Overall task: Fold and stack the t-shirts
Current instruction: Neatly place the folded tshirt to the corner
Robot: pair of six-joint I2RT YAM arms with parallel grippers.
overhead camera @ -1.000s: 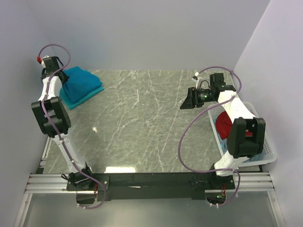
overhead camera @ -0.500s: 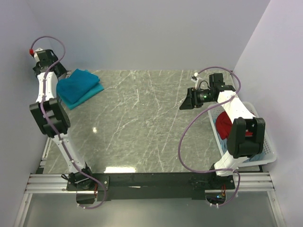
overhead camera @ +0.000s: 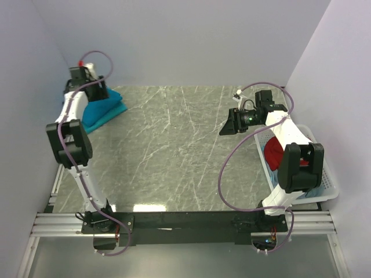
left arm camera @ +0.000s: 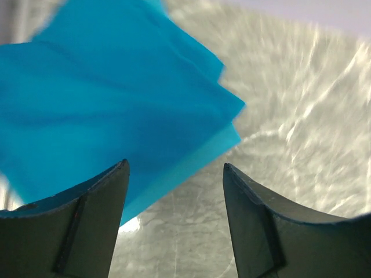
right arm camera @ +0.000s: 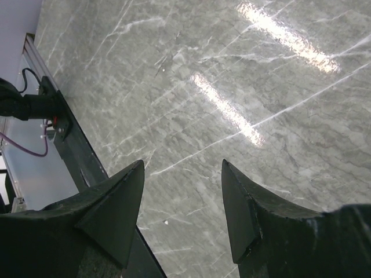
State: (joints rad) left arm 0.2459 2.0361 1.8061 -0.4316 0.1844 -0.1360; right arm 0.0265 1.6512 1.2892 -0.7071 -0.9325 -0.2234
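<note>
The t-shirts lie as a folded bright teal stack at the table's far left corner. In the left wrist view the t-shirts fill the upper left, layered edges showing. My left gripper hovers over the stack's far edge. Seen from the wrist, the left gripper is open, with only cloth edge and marble below its gap. My right gripper hangs open over the table's right side. From its wrist, the right gripper holds nothing, bare marble beneath.
A white basket stands on the table at its right edge with a red cloth in it. Walls close in behind and on both sides. The black base rail runs along the near edge.
My left gripper has opened and let go of the teal stack, and swung right over its far edge. The right arm has not moved.
</note>
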